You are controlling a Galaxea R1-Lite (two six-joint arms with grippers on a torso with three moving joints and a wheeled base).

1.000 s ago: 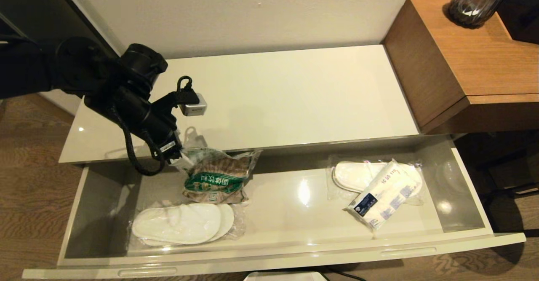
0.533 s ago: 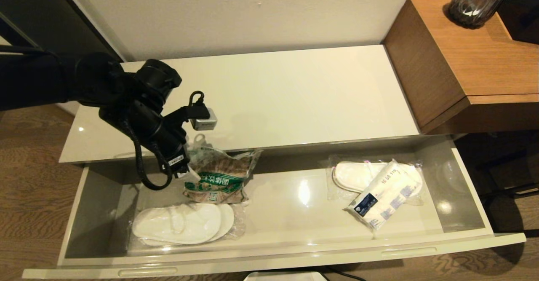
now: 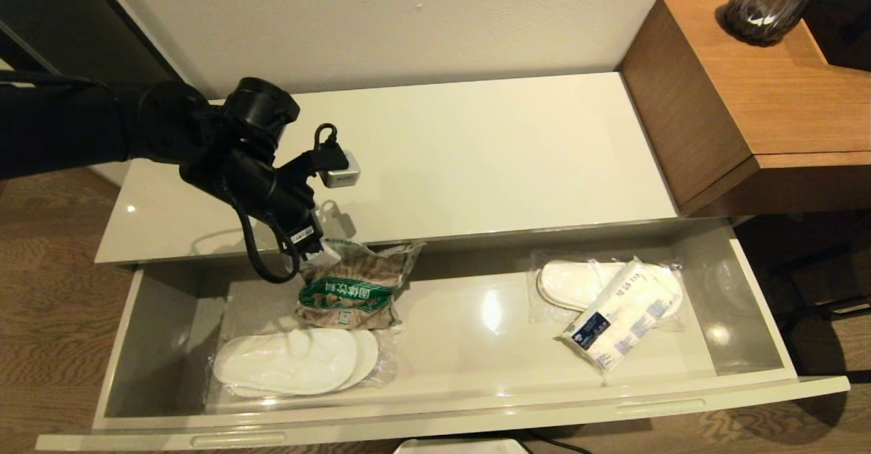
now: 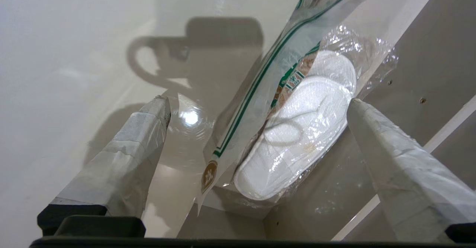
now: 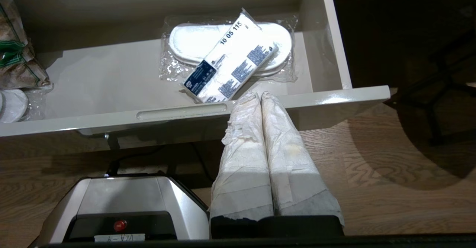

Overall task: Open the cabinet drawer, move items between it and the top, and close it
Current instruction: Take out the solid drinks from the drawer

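The cabinet drawer [image 3: 442, 420] is pulled out below the top [image 3: 476, 148], which is bare. The snack bag [image 3: 350, 284] leans against the drawer's back left, partly over a pair of wrapped slippers [image 3: 292, 362]. My left gripper [image 3: 320, 253] hovers at the bag's upper left corner. It is open in the left wrist view [image 4: 258, 102], with the bag's clear top edge [image 4: 253, 103] between the wide-apart fingers. The tissue pack [image 3: 622, 314] lies at the drawer's right on another slipper pair [image 3: 571, 280]. My right gripper [image 5: 259, 95] is shut and empty in front of the drawer's front panel [image 5: 334, 99].
A taller brown wooden desk [image 3: 769, 86] with a dark glass vase [image 3: 769, 5] stands to the right of the top. The robot's base [image 5: 122, 203] sits on the wooden floor under the drawer front.
My left arm has swung rightwards, dipping and then lifting a little along the snack bag's top edge. The bag's raised clear corner has sunk. The bag itself lies about where it was.
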